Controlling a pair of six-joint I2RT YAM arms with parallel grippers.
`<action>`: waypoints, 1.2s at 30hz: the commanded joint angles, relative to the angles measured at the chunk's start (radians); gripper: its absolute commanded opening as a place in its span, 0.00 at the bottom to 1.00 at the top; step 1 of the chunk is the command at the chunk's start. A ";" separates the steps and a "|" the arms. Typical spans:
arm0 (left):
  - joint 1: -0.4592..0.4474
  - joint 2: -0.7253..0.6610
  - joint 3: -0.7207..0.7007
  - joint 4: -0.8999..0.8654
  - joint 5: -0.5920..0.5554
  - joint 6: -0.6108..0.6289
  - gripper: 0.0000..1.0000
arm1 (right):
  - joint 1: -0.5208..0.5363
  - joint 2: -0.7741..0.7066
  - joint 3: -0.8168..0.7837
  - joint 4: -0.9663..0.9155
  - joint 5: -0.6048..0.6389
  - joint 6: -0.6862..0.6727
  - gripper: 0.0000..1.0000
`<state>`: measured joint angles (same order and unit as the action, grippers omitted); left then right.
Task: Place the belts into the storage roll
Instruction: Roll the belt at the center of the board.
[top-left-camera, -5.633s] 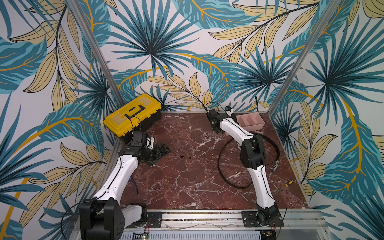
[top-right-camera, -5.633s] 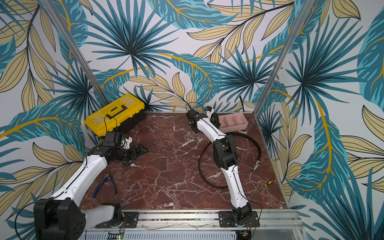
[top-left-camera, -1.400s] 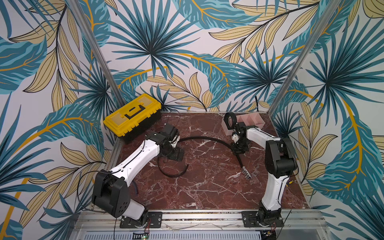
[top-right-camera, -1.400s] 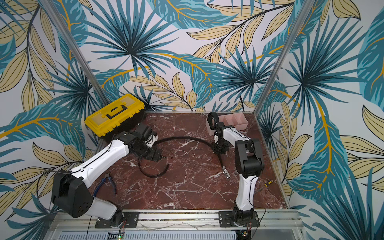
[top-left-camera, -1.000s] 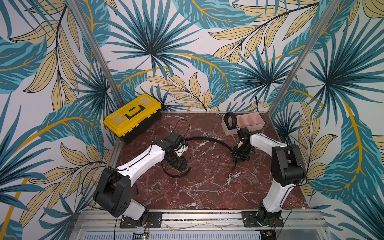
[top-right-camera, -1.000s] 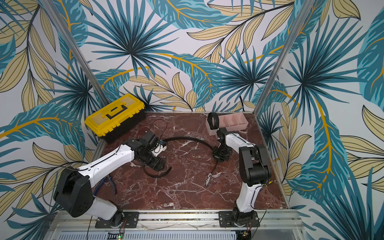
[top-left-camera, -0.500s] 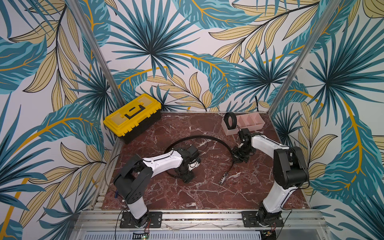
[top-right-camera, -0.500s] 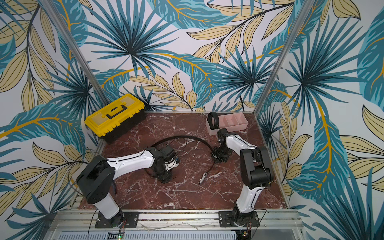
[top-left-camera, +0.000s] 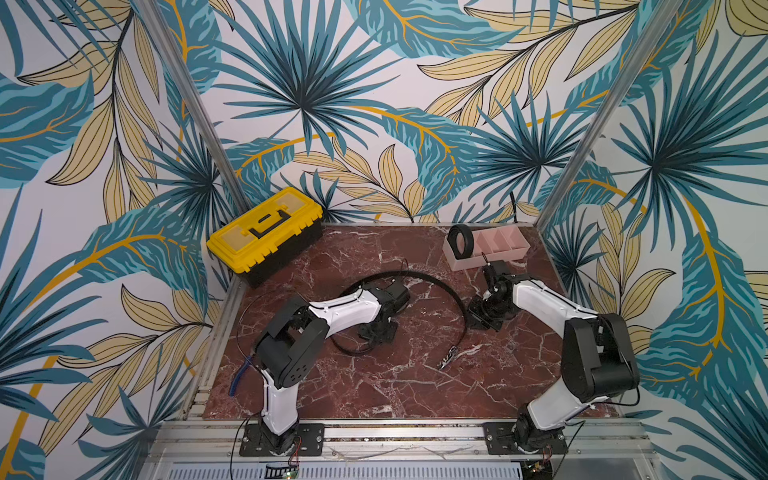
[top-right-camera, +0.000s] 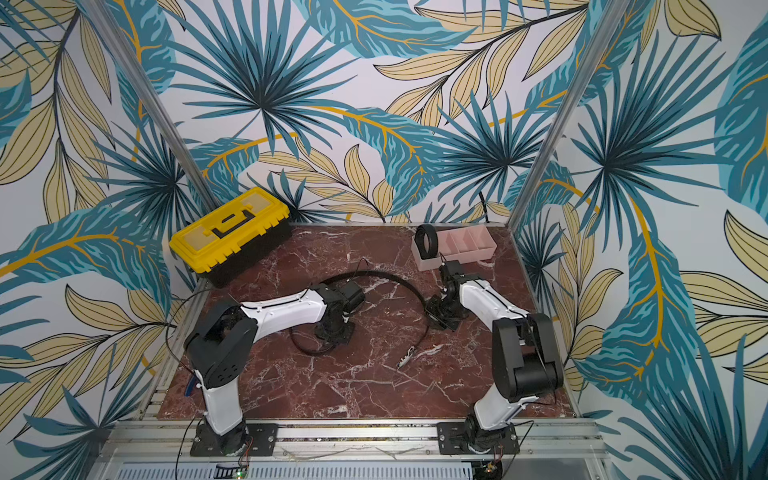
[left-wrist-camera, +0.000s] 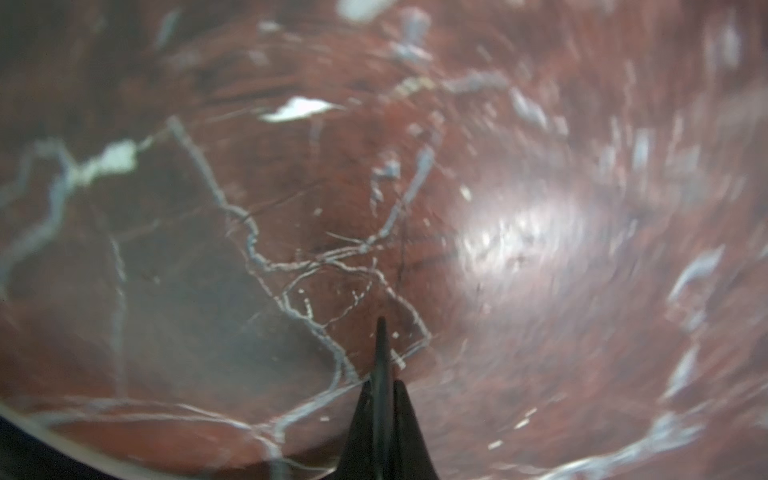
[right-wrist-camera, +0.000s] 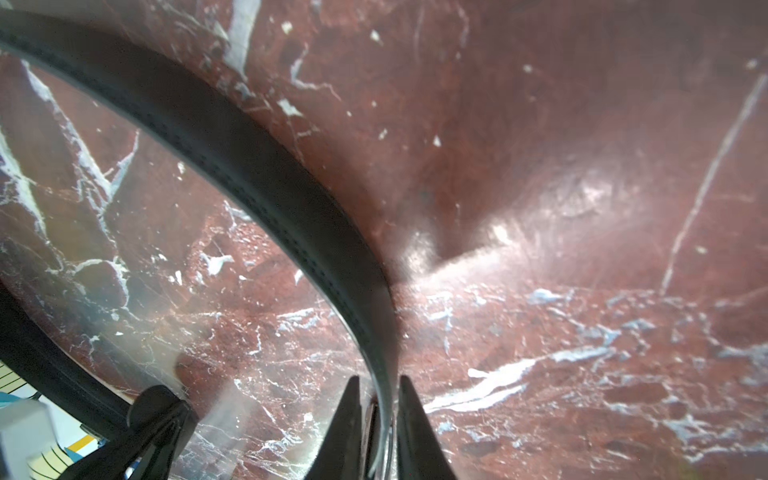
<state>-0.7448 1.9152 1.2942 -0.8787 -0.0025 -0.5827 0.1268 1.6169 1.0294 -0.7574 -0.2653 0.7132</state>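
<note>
On the marble tabletop (top-left-camera: 374, 386) the loose belt (top-left-camera: 432, 281) sprawls in an arc, left fingers (left-wrist-camera: 361, 436) pinched together on its thin tail, right fingers (right-wrist-camera: 345, 432) part open around mid-strap near the tray (top-left-camera: 465, 262), where one coil (top-left-camera: 460, 242) stands; uneven pulling could yank it free.

Robot lab booth, 2 arms (top-left-camera: 345, 309) (top-left-camera: 548, 299) bolted to aluminium rail (top-left-camera: 399, 434), leaf-print walls (top-left-camera: 374, 104)

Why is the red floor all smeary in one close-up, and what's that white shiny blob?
Left wrist view: the marble table is blurred, worst toward the edges, with white glare on it; right wrist view: the belt looks sharper; both top views are crisp.
</note>
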 joint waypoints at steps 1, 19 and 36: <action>-0.006 0.065 0.067 0.016 0.056 -0.466 0.00 | 0.002 -0.040 -0.046 0.021 -0.020 0.031 0.17; -0.005 0.251 0.345 0.198 0.137 -1.152 0.25 | 0.039 -0.129 -0.076 -0.023 -0.023 -0.065 0.36; -0.083 0.074 0.312 -0.026 0.124 -0.468 0.77 | -0.017 -0.022 0.057 -0.028 -0.025 -0.123 0.41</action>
<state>-0.8021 1.9842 1.6104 -0.8330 0.1051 -1.2160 0.1238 1.5799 1.0641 -0.7586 -0.2962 0.6178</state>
